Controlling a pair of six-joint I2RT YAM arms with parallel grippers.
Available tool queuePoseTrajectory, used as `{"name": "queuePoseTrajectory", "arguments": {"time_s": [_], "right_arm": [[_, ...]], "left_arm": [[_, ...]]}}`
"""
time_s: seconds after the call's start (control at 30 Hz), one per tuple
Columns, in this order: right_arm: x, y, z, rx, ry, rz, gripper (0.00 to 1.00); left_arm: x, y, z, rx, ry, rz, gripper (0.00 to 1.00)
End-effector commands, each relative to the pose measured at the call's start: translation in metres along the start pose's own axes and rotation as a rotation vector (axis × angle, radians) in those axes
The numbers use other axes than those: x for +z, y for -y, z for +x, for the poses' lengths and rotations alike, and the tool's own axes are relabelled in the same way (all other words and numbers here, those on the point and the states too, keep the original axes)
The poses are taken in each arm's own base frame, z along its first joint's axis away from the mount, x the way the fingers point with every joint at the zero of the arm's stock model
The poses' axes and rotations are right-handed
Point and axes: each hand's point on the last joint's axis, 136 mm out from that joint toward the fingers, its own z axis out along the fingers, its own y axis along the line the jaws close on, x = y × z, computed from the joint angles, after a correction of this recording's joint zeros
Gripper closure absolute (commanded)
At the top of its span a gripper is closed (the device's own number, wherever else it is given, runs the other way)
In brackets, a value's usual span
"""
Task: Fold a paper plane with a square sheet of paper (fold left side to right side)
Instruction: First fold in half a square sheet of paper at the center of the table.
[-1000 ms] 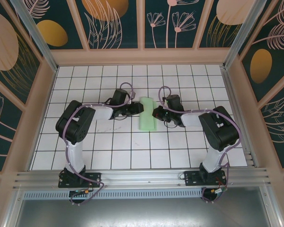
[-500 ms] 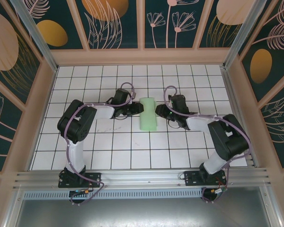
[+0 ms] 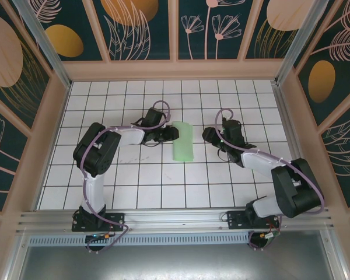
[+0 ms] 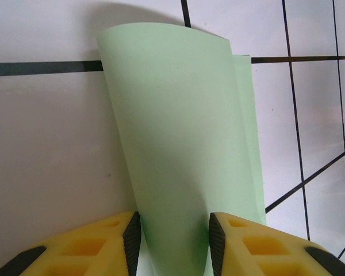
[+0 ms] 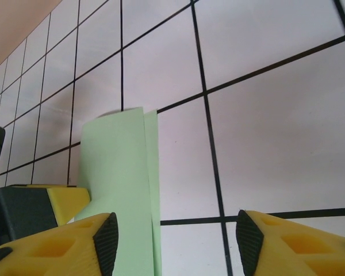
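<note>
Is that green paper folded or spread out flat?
Folded over, not pressed flat: the paper bulges on top, its lower layer's edge peeking out beside.

The setting is a robotics laboratory work cell, not a domestic or commercial room. Two articulated arms, the left arm (image 3: 96,153) and the right arm (image 3: 291,186), are bolted by their bases to an aluminium rail (image 3: 175,217) at the near edge of the table (image 3: 163,181). The table top is white and ruled with a black grid. Purple cables (image 3: 158,104) run along both arms. Aluminium posts (image 3: 44,41) stand at the far corners. Framed panels (image 3: 143,29), printed with leaves and flowers on dark teal, close the cell on three sides.
</note>
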Motion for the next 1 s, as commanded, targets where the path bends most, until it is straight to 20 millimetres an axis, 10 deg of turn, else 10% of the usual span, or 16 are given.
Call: {"name": "queuePoseTrajectory", "arguments": {"time_s": [0.0, 0.97], "right_arm": [[-0.008, 0.008, -0.004, -0.012, 0.024, 0.026, 0.37], [-0.029, -0.004, -0.015, 0.054, 0.074, -0.093, 0.09]], "left_arm": [[0.020, -0.021, 0.028, 0.033, -0.089, -0.089, 0.60], [0.030, -0.031, 0.028, 0.140, -0.129, -0.217, 0.55]]}}
